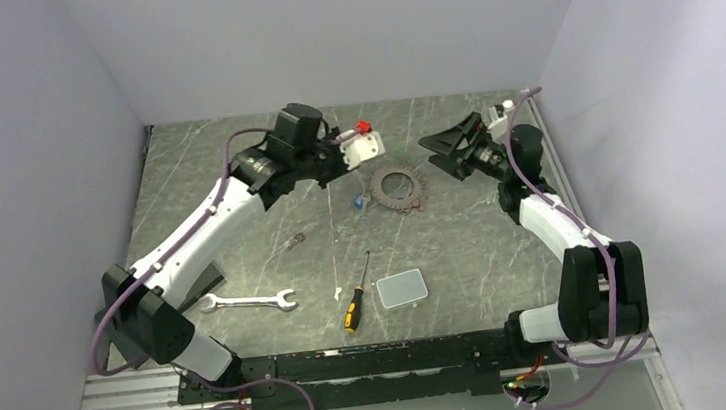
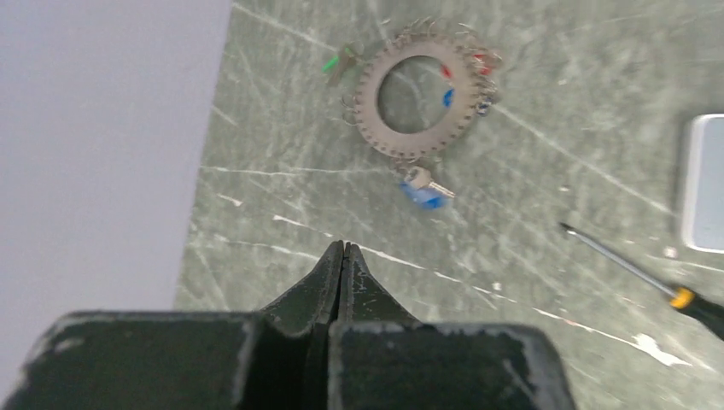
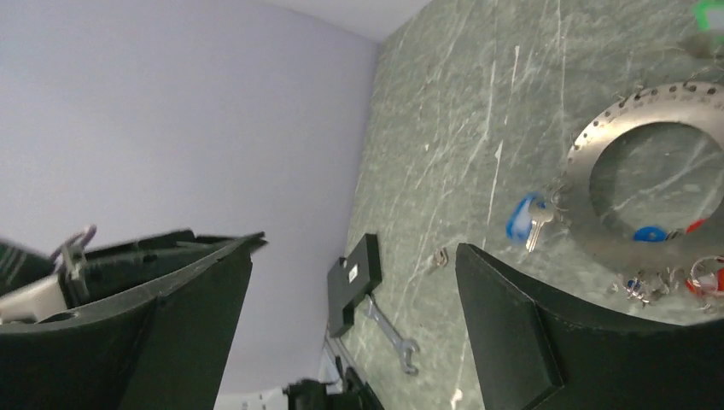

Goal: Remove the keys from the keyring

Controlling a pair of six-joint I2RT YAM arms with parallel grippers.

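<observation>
The keyring (image 2: 369,98) lies flat on the table (image 1: 463,246), in the far middle, between the two grippers. Small keys (image 2: 482,61) with red and blue tags sit along its rim and partly over its hole. A green tag (image 2: 330,63) shows at the far side of the ring. One blue key (image 2: 423,191) lies on the table just beside the left edge of the ring. I cannot tell if it is hooked to the ring or free.

The left gripper (image 2: 343,249) is to the left of the ring and apart from it. Its fingers are pressed together, and nothing shows between them. It points to the right, toward the blue key, and its tips are above the table.

The right gripper (image 3: 359,246) is to the right of the ring, also apart from it. Its jaws stand wide and they hold nothing.

Nearer to the arm bases, a wrench (image 1: 248,301) lies on the left. A screwdriver (image 1: 353,301) lies in the middle, and a grey box (image 1: 402,289) is just to its right. All three are well apart from the ring.
</observation>
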